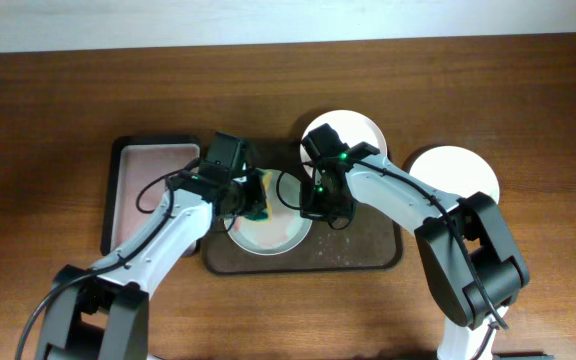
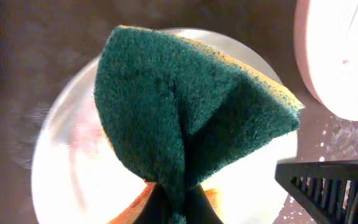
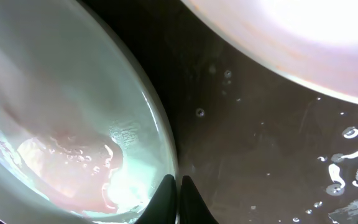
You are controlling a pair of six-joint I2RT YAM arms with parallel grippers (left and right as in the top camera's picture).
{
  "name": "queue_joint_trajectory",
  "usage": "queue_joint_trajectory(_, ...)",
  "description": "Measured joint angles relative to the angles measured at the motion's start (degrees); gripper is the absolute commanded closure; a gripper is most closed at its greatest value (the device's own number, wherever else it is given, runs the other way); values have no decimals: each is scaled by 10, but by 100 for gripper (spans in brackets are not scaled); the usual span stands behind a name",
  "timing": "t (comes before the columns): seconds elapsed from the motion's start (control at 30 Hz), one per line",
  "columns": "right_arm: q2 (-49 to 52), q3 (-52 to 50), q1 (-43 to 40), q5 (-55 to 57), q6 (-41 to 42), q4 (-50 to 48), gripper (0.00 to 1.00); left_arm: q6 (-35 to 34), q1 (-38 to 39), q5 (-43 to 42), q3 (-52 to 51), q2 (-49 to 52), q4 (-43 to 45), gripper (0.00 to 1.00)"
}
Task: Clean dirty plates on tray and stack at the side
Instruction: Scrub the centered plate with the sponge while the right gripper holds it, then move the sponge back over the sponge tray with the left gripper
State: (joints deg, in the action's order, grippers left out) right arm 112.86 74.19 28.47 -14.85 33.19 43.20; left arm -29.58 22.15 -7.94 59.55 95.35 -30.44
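A pale green plate [image 1: 273, 238] lies on the left half of the dark brown tray [image 1: 368, 255], with watery pink sauce smears [image 3: 73, 171] inside it. My left gripper [image 1: 251, 205] is shut on a folded green and yellow sponge [image 2: 185, 106], which hangs over that plate [image 2: 61, 168]. My right gripper [image 3: 178, 200] is shut on the green plate's right rim [image 3: 160, 134]. A pinkish-white plate [image 1: 356, 125] sits at the tray's back right, partly hidden by the right arm. A white plate [image 1: 458, 170] rests on the table to the right of the tray.
A smaller black tray with a pinkish inside [image 1: 148, 190] stands left of the brown tray, under the left arm. Water drops lie on the brown tray's floor [image 3: 260, 143]. Both arms reach in above the tray's middle.
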Motion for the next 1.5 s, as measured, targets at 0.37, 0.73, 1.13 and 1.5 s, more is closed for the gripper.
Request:
queue_joint_trajectory(0.37,0,0,0,0,0,3,96,0,6,16,3,74,-23,100)
queue_joint_trajectory(0.73,0,0,0,2,-2,17,71,38,-29,50,33,12,-112,100)
queue_joint_trajectory(1.13,0,-1,6,11,-22,2,96,94,-118,80,49,-84,-178,100)
queue_joint_trajectory(1.5,-15,-1,15,21,-33,17,96,193,-237,86,49,-2,-124,100)
